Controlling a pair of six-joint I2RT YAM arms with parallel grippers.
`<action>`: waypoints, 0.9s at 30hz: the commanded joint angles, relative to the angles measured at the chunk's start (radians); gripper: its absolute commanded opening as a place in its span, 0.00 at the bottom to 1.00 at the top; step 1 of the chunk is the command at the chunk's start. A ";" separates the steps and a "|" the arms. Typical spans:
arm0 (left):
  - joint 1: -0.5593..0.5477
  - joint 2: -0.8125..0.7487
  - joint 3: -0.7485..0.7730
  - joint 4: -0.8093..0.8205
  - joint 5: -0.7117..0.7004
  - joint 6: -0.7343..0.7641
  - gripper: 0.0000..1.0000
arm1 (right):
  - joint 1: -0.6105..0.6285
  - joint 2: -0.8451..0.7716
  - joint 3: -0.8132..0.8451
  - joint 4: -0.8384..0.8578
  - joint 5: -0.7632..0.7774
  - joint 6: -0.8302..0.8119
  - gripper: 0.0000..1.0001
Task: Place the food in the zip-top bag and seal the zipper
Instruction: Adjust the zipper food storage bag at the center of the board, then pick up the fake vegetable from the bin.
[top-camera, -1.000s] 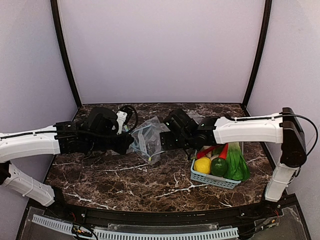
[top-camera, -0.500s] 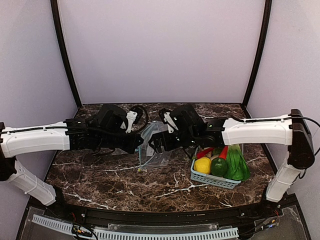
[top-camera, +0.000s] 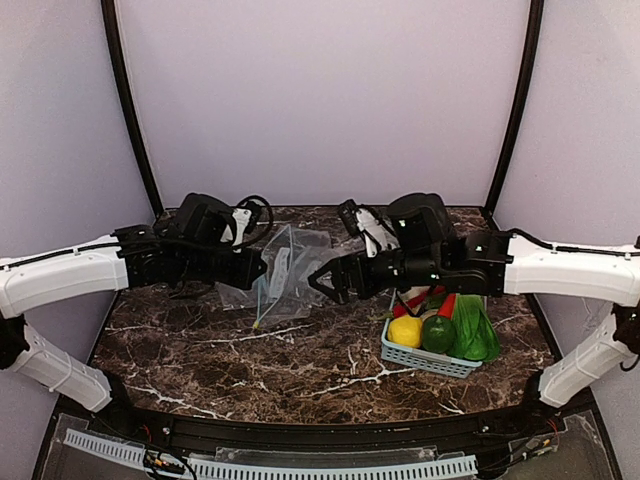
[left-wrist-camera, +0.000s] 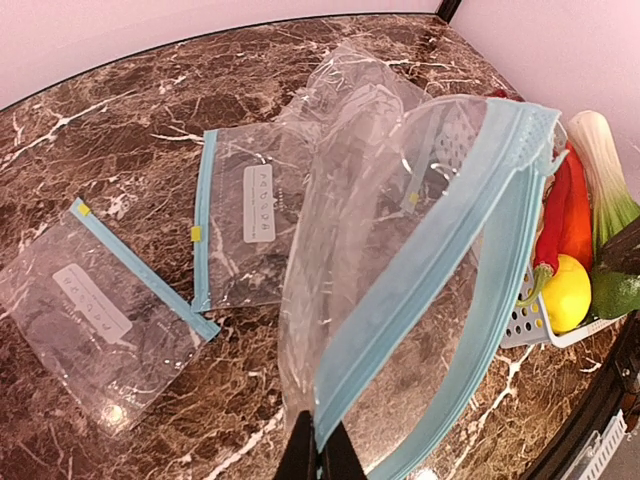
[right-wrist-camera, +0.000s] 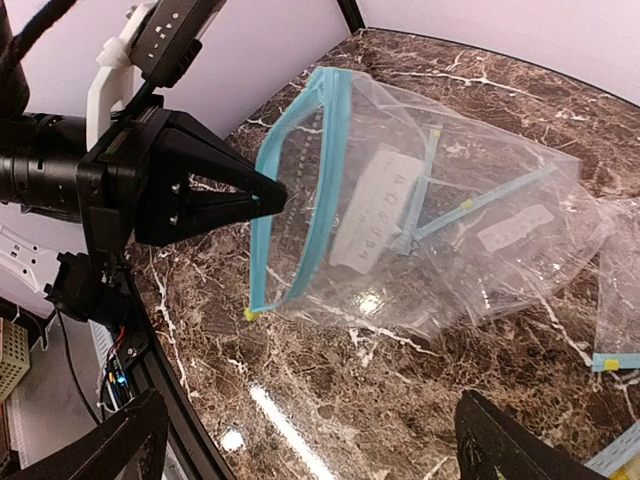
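Note:
The zip-top bag (top-camera: 292, 262) hangs upright over the table with its mouth open. My left gripper (top-camera: 257, 272) is shut on its light-blue zipper (left-wrist-camera: 420, 270), pinching one lip at the jaws (left-wrist-camera: 320, 452). The right wrist view shows the bag (right-wrist-camera: 420, 220) and that pinch (right-wrist-camera: 275, 198). My right gripper (top-camera: 326, 282) is open and empty, just right of the bag, its fingers wide apart (right-wrist-camera: 305, 420). The leafy vegetable (top-camera: 472, 326) and the red-orange one (top-camera: 447, 303) lie in the basket (top-camera: 425, 359). I cannot pick out the cucumber.
Two smaller clear bags with blue strips (left-wrist-camera: 250, 225) (left-wrist-camera: 110, 300) lie flat behind the big bag. A lemon (top-camera: 404, 331) and an avocado (top-camera: 437, 334) sit at the basket's front. The basket stands right of centre under the right arm.
The bag was bunched between both grippers. The right gripper has drawn back to the right and is off it. The left gripper has pulled left, and the bag now hangs open from it.

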 joint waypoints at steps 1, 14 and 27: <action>0.042 -0.096 0.073 -0.163 0.006 0.052 0.01 | 0.002 -0.096 0.003 -0.172 0.118 0.006 0.97; 0.139 -0.103 0.202 -0.491 -0.166 0.192 0.01 | -0.248 -0.294 0.005 -0.809 0.443 0.226 0.97; 0.139 -0.011 0.032 -0.248 0.080 0.107 0.01 | -0.551 -0.397 -0.194 -0.661 0.236 0.148 0.92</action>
